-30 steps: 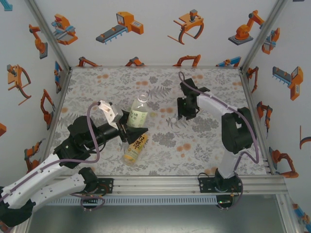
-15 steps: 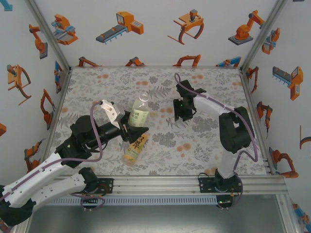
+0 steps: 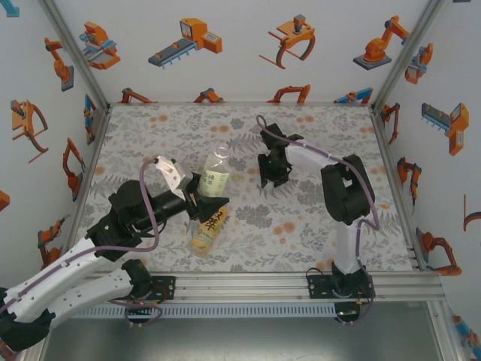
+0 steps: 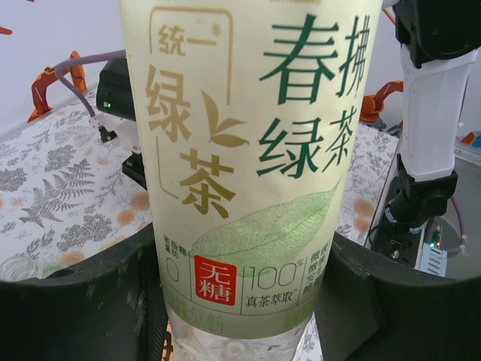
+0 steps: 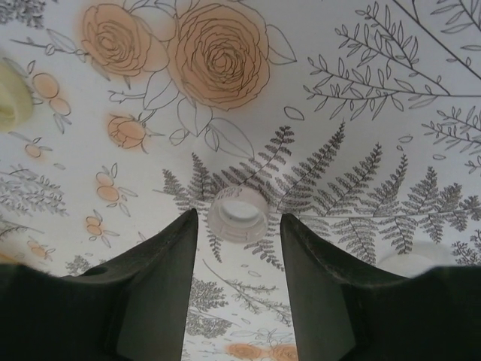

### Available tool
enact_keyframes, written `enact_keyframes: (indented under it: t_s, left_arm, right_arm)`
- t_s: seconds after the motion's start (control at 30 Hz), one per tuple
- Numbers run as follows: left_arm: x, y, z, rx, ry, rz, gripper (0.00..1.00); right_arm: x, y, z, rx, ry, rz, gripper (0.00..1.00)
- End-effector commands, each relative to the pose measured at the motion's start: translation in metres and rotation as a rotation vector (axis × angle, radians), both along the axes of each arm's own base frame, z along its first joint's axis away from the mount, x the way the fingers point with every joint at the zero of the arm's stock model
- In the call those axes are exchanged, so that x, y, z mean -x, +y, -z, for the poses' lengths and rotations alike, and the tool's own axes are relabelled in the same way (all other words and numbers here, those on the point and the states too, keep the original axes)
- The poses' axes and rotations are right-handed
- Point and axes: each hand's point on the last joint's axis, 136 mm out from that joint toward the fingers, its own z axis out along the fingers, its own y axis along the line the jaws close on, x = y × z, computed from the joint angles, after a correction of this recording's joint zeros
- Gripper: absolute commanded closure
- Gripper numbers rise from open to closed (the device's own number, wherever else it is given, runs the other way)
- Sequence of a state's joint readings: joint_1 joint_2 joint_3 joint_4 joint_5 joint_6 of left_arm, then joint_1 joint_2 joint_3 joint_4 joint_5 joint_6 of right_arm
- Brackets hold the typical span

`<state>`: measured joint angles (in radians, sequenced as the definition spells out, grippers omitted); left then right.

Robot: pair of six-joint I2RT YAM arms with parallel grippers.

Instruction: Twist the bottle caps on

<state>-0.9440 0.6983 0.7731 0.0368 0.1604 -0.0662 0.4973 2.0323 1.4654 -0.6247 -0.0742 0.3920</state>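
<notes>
Top external view had the left gripper (image 3: 198, 198) clamped on the upright clear bottle (image 3: 215, 174), with the amber bottle (image 3: 210, 226) lying just beside it. The right gripper (image 3: 270, 179), jaws narrowly parted, straddled a cap (image 5: 237, 214) without touching it; probably the pick-up step, needing a squeeze, then a lift. The table (image 3: 316, 218) was floral, the walls (image 3: 248, 45) printed with orange robots
</notes>
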Motion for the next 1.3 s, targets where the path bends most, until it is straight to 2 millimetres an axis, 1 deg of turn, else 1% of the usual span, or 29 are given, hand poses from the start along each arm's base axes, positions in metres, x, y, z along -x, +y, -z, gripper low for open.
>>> enact_keyframes:
  t_s: [0.0, 0.23, 0.37, 0.47, 0.57, 0.7, 0.9, 1.0, 1.13, 1.27]
  left_arm:
    - [0.002, 0.004, -0.008, 0.040, -0.015, -0.006, 1.00]
    - [0.001, 0.007, -0.006, 0.043, -0.017, -0.019, 1.00]
    - [0.001, 0.007, -0.006, 0.044, -0.017, -0.021, 1.00]
    - [0.001, 0.008, -0.005, 0.044, -0.014, -0.025, 1.00]
    - [0.000, 0.008, -0.005, 0.048, -0.012, -0.028, 1.00]
    - [-0.001, 0.008, -0.003, 0.050, -0.012, -0.035, 1.00]
    - [-0.004, 0.009, -0.004, 0.048, -0.016, -0.051, 1.00]
    - [-0.005, 0.010, -0.003, 0.045, -0.014, -0.059, 1.00]
    - [-0.008, 0.011, 0.002, 0.040, -0.007, -0.076, 1.00]
    - [-0.008, 0.010, 0.000, 0.049, -0.003, -0.075, 1.00]
  right_arm:
    - [0.000, 0.000, 0.001, 0.042, 0.001, -0.016, 0.56]
    - [0.007, -0.001, 0.004, 0.085, 0.002, -0.034, 0.63]
    - [0.012, 0.000, -0.003, 0.093, -0.008, -0.040, 0.67]
    - [0.022, 0.000, -0.012, 0.095, -0.018, -0.044, 0.67]
    - [0.040, 0.000, -0.021, 0.068, -0.019, -0.040, 0.68]
    - [0.075, -0.003, -0.028, 0.061, -0.019, -0.041, 0.68]
    - [0.135, -0.001, -0.025, 0.069, -0.006, -0.050, 0.68]
    - [0.157, 0.004, -0.020, 0.067, -0.002, -0.054, 0.68]
    - [0.176, 0.011, -0.009, 0.073, 0.010, -0.062, 0.68]
    - [0.185, 0.015, 0.002, 0.078, 0.009, -0.073, 0.67]
